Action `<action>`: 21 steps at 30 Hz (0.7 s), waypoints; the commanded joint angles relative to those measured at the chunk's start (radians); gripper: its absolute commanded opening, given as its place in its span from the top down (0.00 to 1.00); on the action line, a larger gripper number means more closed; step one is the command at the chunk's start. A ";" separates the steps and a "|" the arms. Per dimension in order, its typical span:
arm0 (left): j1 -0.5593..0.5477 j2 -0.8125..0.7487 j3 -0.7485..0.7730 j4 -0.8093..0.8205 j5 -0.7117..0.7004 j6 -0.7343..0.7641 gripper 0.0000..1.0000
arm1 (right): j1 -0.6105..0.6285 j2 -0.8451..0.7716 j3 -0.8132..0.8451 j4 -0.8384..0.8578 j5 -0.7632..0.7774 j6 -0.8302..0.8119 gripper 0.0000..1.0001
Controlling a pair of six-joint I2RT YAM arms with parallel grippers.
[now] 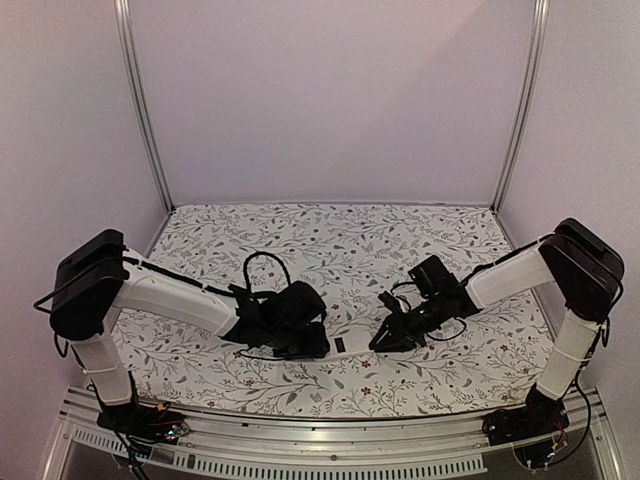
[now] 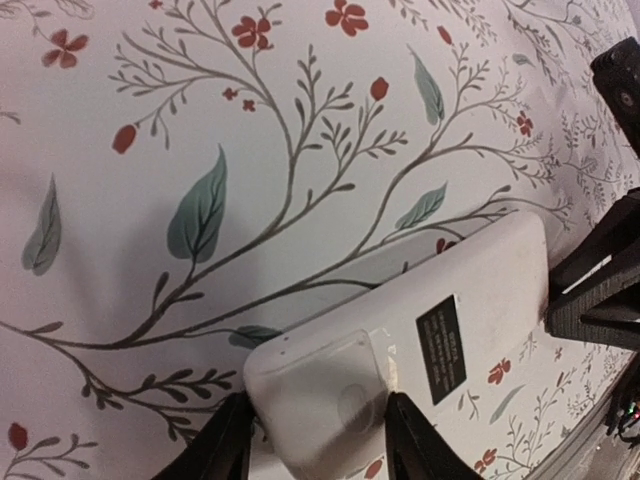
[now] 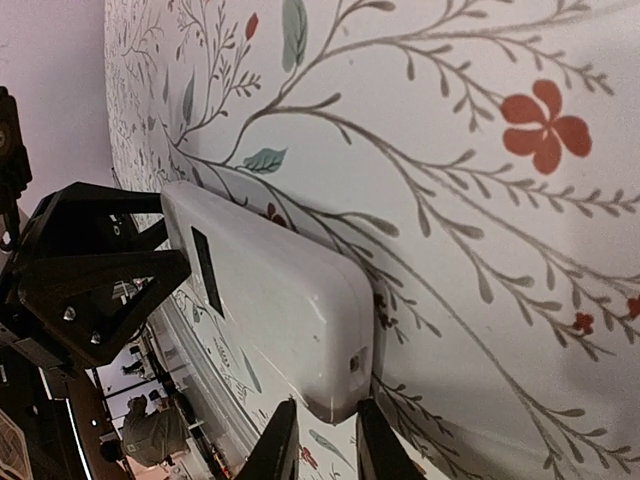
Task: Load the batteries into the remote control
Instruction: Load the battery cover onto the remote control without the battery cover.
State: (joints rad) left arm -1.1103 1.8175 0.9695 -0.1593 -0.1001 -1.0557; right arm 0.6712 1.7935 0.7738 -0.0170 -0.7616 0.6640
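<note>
Remote control [image 2: 470,290] over bench [image 2: 200,120], white back up, long axis 9–3 in top view, both arms equally near. Left tool [image 2: 318,445] astride its 9 o'clock end, right tool [image 3: 325,440] astride its 3 o'clock end. Clamped or merely touching: cannot tell. Batteries unseen.

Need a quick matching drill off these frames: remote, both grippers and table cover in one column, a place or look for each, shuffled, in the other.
Column 1
1. remote control
2. left gripper
3. right gripper
4. table cover

Column 2
A. floral print
B. straddles the remote's right end in the top view
C. white, with a dark rectangle on the face in view
D. straddles the remote's left end in the top view

Pairs: 1-C, 2-D, 3-B, 4-A
</note>
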 commanded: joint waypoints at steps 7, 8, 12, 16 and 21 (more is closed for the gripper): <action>-0.016 -0.053 0.005 -0.178 -0.065 0.011 0.46 | 0.052 -0.016 -0.010 0.059 -0.039 -0.015 0.80; -0.019 -0.058 0.003 -0.176 -0.068 0.014 0.46 | 0.051 -0.016 -0.010 0.058 -0.040 -0.016 0.79; -0.024 -0.087 -0.012 -0.151 -0.091 0.030 0.47 | 0.051 -0.013 -0.009 0.054 -0.039 -0.020 0.78; -0.011 -0.099 -0.024 -0.119 -0.087 0.061 0.50 | 0.052 -0.007 -0.005 0.048 -0.034 -0.027 0.76; -0.003 -0.077 -0.012 -0.106 -0.070 0.082 0.55 | 0.051 0.004 0.005 0.041 -0.033 -0.029 0.76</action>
State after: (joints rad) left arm -1.1206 1.7393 0.9600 -0.2722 -0.1688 -1.0054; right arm 0.7189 1.7931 0.7708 0.0181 -0.7914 0.6510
